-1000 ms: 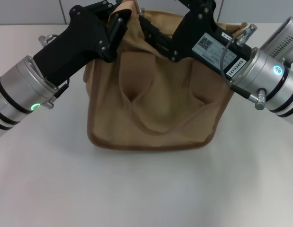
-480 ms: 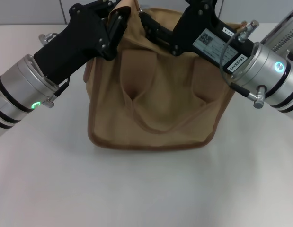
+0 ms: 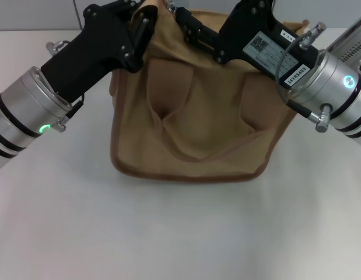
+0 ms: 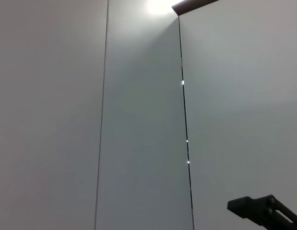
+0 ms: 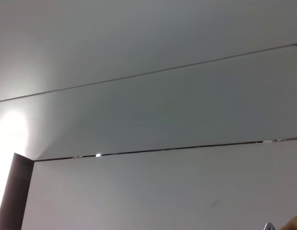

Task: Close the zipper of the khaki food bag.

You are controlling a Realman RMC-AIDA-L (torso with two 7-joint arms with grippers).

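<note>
Since the earlier frames, the right gripper (image 3: 189, 29) has shifted upward and toward the far edge along the top of the khaki food bag (image 3: 192, 125), and the bag's upper right corner has risen with it. Left gripper (image 3: 146, 23) sits at the bag's upper left corner, position unchanged. The left gripper is clenched. Whether the right one is released or clenched cannot be told: its fingers are hidden behind fabric and the arm bodies, and its wrist view shows little but wall panels. The bag stands on the white table (image 3: 180, 233), centred between the arms, near face toward the camera, one strap handle (image 3: 197, 131) drooping across it. The zipper is out of sight on the top panel. Judgement: soft, light canvas that buckles and lifts under load; it wants one corner held taut while the small pull is pinched.
</note>
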